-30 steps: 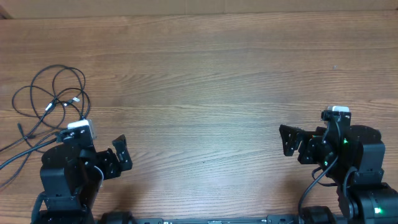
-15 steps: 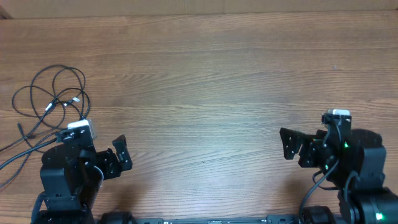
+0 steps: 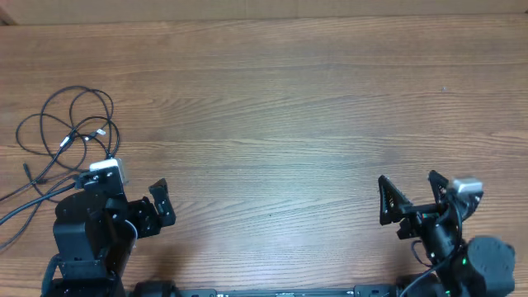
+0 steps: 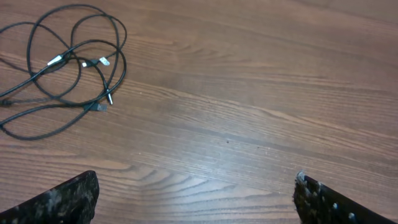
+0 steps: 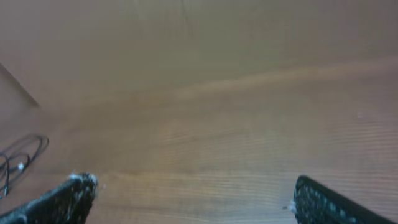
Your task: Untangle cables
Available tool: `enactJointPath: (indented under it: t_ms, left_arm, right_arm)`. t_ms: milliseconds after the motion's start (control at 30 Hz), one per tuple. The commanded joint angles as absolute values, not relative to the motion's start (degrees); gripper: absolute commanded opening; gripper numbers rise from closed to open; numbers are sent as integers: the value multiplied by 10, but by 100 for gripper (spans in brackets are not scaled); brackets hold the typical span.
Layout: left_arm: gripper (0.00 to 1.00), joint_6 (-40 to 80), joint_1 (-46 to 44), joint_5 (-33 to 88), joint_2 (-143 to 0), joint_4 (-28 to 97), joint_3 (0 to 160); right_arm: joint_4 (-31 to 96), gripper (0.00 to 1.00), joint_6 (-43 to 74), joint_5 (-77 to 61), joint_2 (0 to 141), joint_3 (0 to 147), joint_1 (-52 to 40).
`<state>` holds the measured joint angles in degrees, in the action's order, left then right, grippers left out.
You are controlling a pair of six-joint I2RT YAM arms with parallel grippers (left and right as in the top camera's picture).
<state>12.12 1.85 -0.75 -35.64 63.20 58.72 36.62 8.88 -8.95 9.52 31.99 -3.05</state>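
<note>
The cables (image 3: 82,132) are thin black cords with small pale plugs, lying in loose overlapping loops on the wooden table's (image 3: 289,107) left side. In the left wrist view the cables (image 4: 56,61) show at the top left, well ahead and left of my left gripper (image 4: 194,186). That left gripper (image 3: 157,210) is open and empty, near the front edge just right of the tangle. My right gripper (image 3: 410,198) is open and empty at the front right, far from the cords. The right wrist view is blurred; the cables (image 5: 20,165) show faintly at its far left, and the right gripper (image 5: 193,186) has only bare wood between its fingers.
One cord runs from the tangle toward the table's left edge (image 3: 12,210), beside the left arm's base (image 3: 82,239). The right arm's base (image 3: 478,264) is at the front right corner. Bare wood lies between the two arms.
The right arm has drawn back toward the front edge and swung its gripper to point further up the table. The left arm and the cables have not moved.
</note>
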Motion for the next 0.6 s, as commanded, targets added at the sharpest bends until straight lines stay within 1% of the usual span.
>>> enactJointPath:
  t_ms: [0,167,400,467,567]
  left_arm:
    - [100,133,14,-15,-356,632,583]
    - [100,133,14,-15,-356,632,583]
    - [99,133,14,-15,-356,632,583]
    - [100,133,14,-15,-356,632,583]
    - [100,133,14,-15,-356,632,583]
  right_arm:
    - [321,100,85,-84,56,269,-31]
    - [222,100,85,-84,25,196,-32]
    - [48,100,85,-86,20,100,-33]
    - [16,100,85,-86,15,79,-34]
    - [1,100,85,-86,1,61,-37]
